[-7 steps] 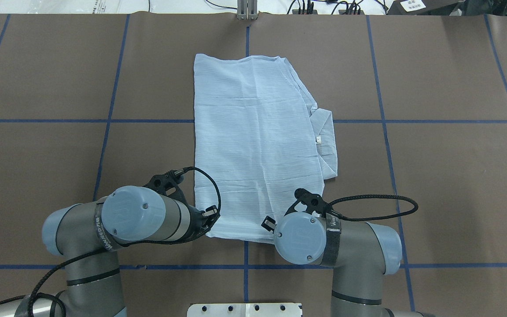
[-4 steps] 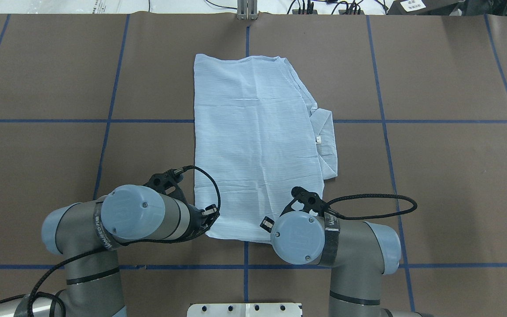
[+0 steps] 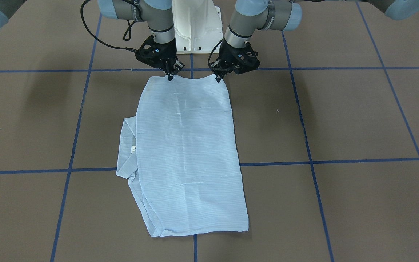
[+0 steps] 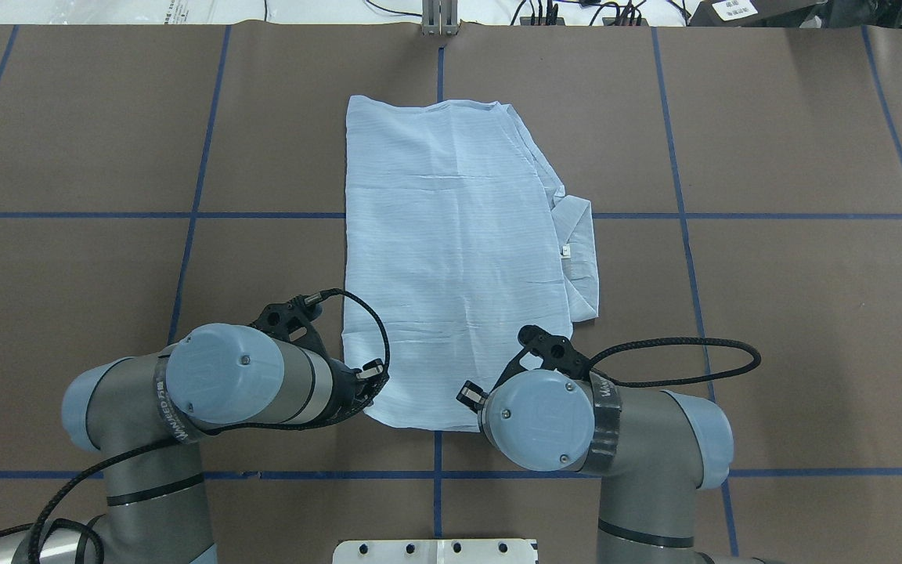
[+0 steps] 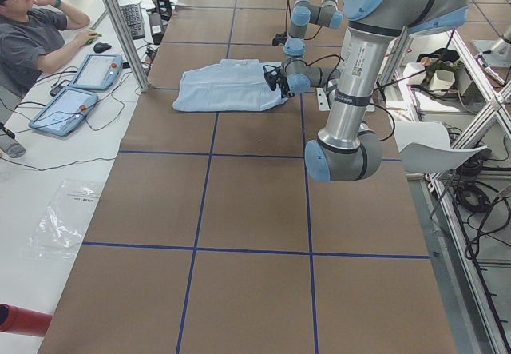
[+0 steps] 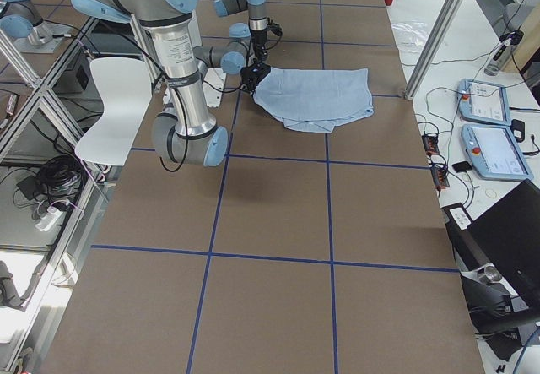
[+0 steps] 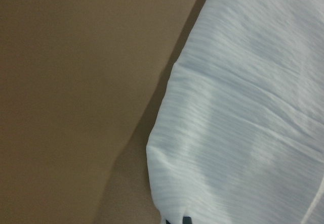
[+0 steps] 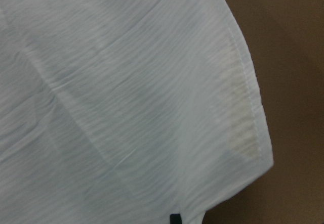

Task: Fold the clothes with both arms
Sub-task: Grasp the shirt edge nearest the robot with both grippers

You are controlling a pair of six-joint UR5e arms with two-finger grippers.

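The shirt (image 4: 451,258), pale blue and folded into a long panel, lies flat at the middle of the brown table (image 4: 795,329), its collar poking out on the robot's right. At its near edge the left tool (image 3: 218,77) and the right tool (image 3: 169,75) each grasp a corner, fingers clenched on the cloth.

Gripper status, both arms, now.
Left gripper: closed on a corner of the shirt, at the edge nearest the robot.
Right gripper: closed on that edge's other corner.
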